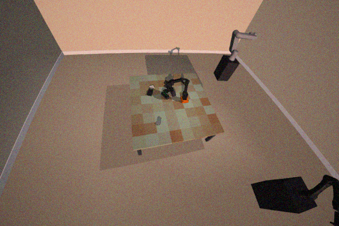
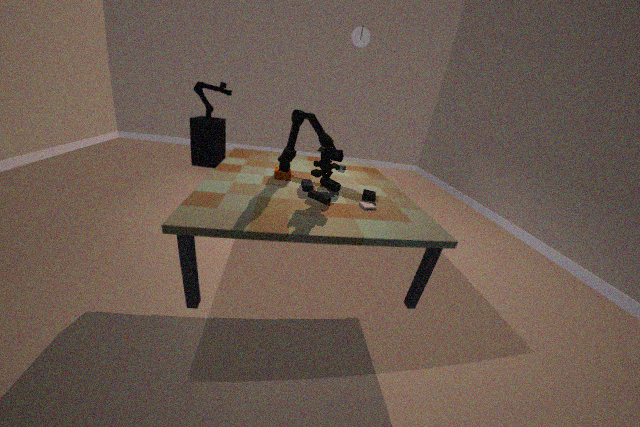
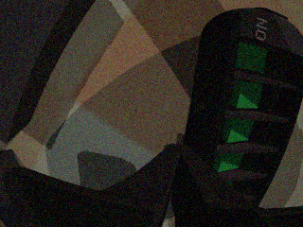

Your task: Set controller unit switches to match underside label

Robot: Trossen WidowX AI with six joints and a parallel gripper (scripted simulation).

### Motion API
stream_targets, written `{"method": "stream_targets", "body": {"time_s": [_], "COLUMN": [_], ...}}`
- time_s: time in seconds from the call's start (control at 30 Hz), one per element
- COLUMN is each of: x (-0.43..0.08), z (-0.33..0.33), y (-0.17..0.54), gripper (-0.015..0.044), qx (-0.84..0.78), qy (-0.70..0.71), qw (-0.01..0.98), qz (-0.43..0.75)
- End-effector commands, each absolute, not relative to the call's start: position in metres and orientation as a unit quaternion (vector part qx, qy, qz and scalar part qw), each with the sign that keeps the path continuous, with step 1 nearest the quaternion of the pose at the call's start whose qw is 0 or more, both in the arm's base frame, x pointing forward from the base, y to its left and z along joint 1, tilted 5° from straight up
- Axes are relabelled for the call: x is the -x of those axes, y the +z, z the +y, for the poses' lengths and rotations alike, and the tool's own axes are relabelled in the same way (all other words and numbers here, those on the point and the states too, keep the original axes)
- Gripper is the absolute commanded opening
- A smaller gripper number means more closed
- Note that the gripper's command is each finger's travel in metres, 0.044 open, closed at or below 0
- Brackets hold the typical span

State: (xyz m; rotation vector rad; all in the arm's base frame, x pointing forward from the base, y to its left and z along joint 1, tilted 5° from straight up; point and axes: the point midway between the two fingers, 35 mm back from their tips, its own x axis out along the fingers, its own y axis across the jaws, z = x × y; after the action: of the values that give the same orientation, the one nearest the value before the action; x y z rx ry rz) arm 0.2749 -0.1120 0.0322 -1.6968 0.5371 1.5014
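The dark grey controller unit (image 1: 164, 94) (image 2: 330, 184) (image 3: 276, 96) sits on the bench with its switches up. The wrist view shows its "ON" mark at the far end and several rockers with green ends on their left side. The fingers hide its near end, and the dim light hides how some rockers are tilted. The label underneath is hidden. My gripper (image 2: 325, 177) (image 3: 177, 152) is shut with nothing between the fingers. Its tips are low over the unit's near left edge in the wrist view; I cannot tell whether they touch it.
A dark elongated module (image 1: 172, 91) (image 2: 317, 197) lies beside the unit. A black block (image 1: 149, 92) (image 2: 369, 195) and a white part (image 1: 151, 86) (image 2: 367, 205) stand farther out. A grey part (image 1: 158, 120) lies elsewhere on the checked bench (image 1: 164, 136) (image 2: 217, 220). My arm's base is orange (image 1: 184, 100) (image 2: 282, 174).
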Motion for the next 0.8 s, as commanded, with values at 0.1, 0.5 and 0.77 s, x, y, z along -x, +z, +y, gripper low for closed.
{"method": "stream_targets", "body": {"time_s": [0.1, 0.5, 0.77], "x": [-0.274, -0.274, -0.275], "z": [-0.110, -0.108, -0.107], "y": [0.017, -0.002, -0.002], "gripper": [0.0000, 0.0000, 0.0000], "qx": [0.665, 0.664, 0.664], "qy": [0.597, 0.598, 0.598], "qw": [0.397, 0.398, 0.398], "qz": [0.209, 0.209, 0.209]}}
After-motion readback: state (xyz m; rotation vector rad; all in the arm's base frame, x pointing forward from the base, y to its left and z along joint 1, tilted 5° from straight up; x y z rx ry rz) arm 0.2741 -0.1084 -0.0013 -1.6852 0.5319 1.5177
